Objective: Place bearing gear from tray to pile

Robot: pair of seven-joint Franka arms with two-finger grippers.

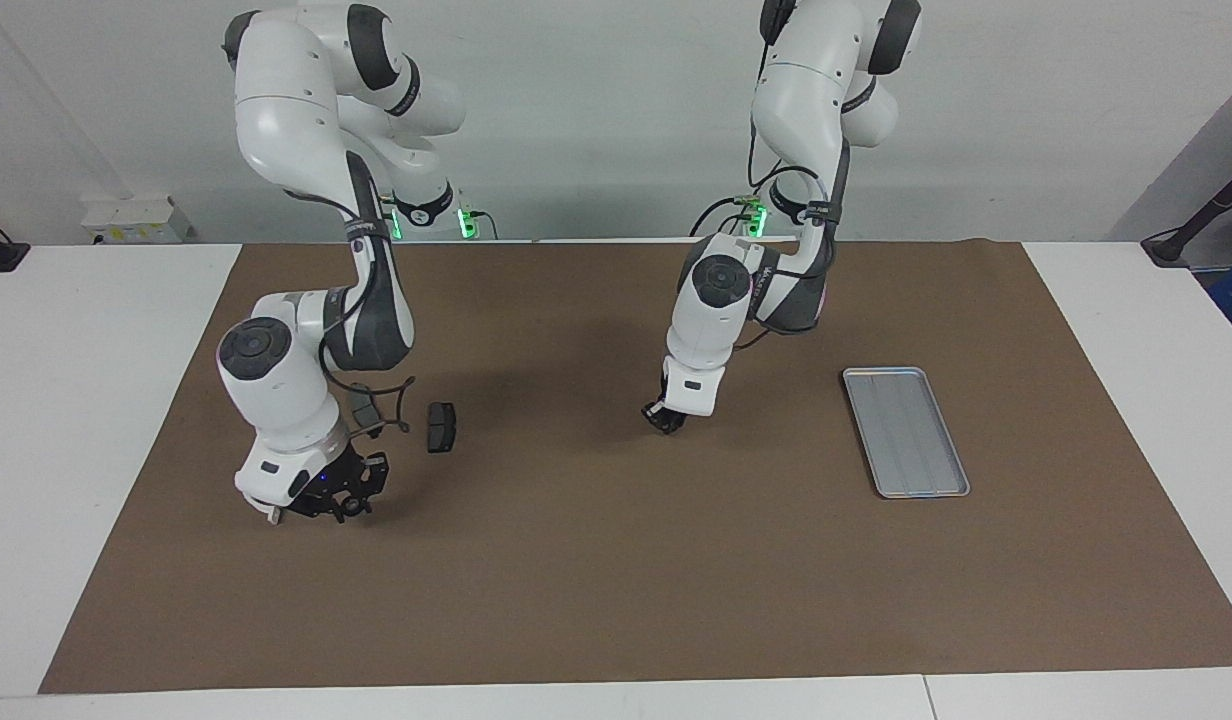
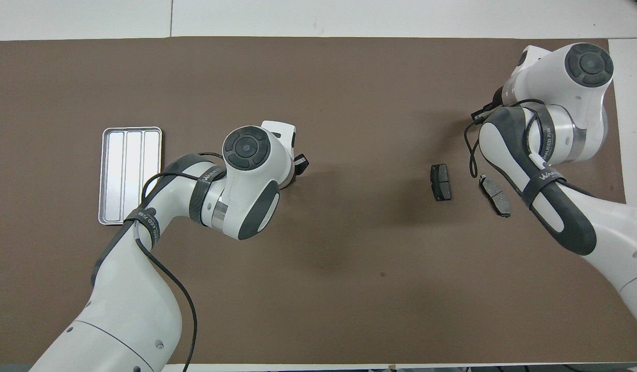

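The silver tray (image 1: 906, 432) (image 2: 130, 175) lies toward the left arm's end of the mat, and nothing lies in it. The pile shows as two dark grey pads (image 1: 441, 427) (image 2: 441, 182) (image 2: 495, 195) toward the right arm's end. No bearing gear shows in either view. My right gripper (image 1: 328, 497) hangs low over the mat beside the pile, and its wrist hides it from above. My left gripper (image 1: 665, 419) (image 2: 300, 164) is closed on something small, low over the middle of the mat and apart from the tray.
A brown mat (image 1: 616, 580) covers the table between white margins. The right arm's black cable (image 1: 391, 400) loops beside the pad nearer to the robots.
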